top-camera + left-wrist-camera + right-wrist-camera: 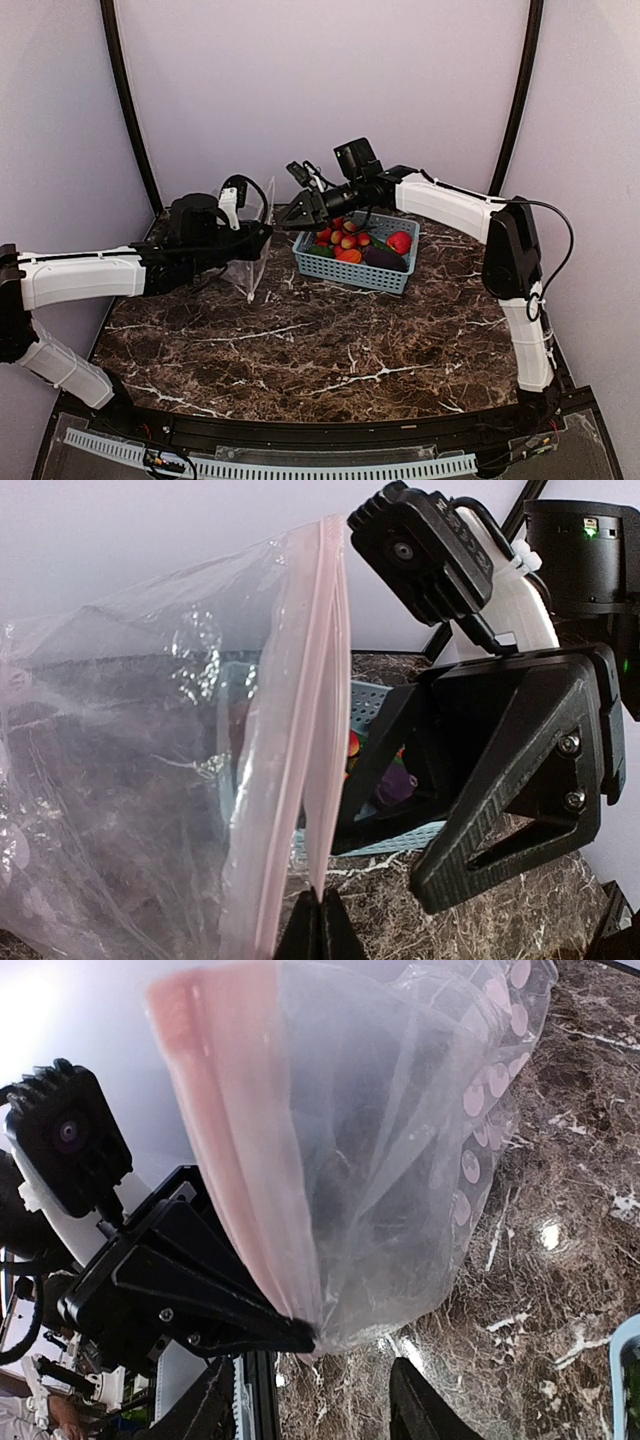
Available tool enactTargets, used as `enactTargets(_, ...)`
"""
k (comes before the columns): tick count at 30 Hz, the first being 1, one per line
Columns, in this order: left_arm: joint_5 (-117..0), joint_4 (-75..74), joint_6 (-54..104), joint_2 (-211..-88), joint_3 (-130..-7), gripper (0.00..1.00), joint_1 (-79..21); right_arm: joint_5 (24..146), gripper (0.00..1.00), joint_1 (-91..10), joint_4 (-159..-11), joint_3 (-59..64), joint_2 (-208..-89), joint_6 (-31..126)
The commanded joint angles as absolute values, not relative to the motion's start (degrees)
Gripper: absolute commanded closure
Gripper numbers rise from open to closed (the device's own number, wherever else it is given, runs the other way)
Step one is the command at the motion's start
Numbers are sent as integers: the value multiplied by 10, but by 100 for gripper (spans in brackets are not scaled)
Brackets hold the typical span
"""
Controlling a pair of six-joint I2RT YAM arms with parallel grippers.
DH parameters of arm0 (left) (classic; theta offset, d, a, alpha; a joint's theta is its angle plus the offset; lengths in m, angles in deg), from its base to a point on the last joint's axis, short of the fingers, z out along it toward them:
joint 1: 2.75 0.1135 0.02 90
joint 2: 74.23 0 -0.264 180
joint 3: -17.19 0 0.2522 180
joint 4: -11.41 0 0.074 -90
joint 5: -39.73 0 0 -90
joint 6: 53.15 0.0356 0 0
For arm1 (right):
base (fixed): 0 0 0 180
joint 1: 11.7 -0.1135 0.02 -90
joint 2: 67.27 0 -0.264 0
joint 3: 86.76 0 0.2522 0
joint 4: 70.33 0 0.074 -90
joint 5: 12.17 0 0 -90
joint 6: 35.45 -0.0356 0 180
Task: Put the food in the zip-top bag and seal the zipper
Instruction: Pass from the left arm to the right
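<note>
**Well, the bag is up by its zipper and the right jaws are partly open**

Here we go: the left gripper (320, 925) is pressed tight together on the pink zipper (322, 710), pinching that strip near one end. It holds the zip-top bag (130, 770) upright, with the strip running straight up from the fingertips. The bag stands over the back-left part of the table (330, 350), and I cannot tell whether its lower edge touches the marble.

As for print, the clear film carries pale round dots and nothing there reads as lettering. A small green light glows on the right arm's housing in the left wrist view.

Across comes the right gripper (312, 1370), fingers parted with nothing between them. It sits just beside the bag's mouth edge, above the near-left corner of the basket (385, 278). Whether it touches the plastic is unclear.

All the food (345, 242) sits in that light blue basket, just right of the bag. The red strawberry (399, 242) and the purple eggplant (385, 259) lie at its right end.

On room to move, the two grippers crowd the bag's top edge, close together. In front of them lies a broad stretch of bare marble, reaching the curved near rim by the arm bases. Behind, bag and basket stand near the back edge, close to the pale backdrop.
</note>
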State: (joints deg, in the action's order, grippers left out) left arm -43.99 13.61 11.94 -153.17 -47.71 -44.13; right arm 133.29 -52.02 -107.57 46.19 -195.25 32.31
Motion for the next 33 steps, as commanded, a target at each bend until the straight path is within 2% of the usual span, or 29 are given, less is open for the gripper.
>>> enactTargets(1, -460, 150, 112, -1539, -473, 99, -446, 1333, 49, -535, -1047, 495, -1970, 309)
enactTargets(8, -468, 148, 110, -1542, -473, 98, -452, 1280, 48, -535, -1025, 489, -1966, 276)
enactTargets(13, -472, 145, 116, -1542, -479, 95, -458, 1243, 58, -533, -1026, 497, -1980, 249)
enactTargets(15, -478, 141, 120, -1545, -485, 90, -459, 1248, 64, -533, -1026, 496, -1984, 246)
enactTargets(16, -480, 137, 121, -1546, -487, 82, -460, 1248, 70, -534, -1026, 494, -1984, 246)
enactTargets(17, -481, 131, 123, -1548, -491, 78, -462, 1249, 77, -534, -1026, 492, -1984, 246)
enactTargets(18, -479, 129, 124, -1548, -492, 70, -462, 1250, 86, -534, -1026, 490, -1984, 247)
enactTargets(21, -476, 114, 126, -1542, -496, 57, -465, 1251, 99, -533, -1026, 486, -1981, 249)
enactTargets(22, -475, 107, 126, -1537, -499, 53, -466, 1253, 100, -533, -1025, 484, -1981, 249)
enactTargets(27, -449, -3, 137, -1489, -525, 51, -479, 1273, 100, -533, -1013, 465, -1966, 245)
enactTargets(33, -322, -101, 147, -1416, -517, 51, -482, 1269, 100, -532, -1005, 447, -1949, 214)
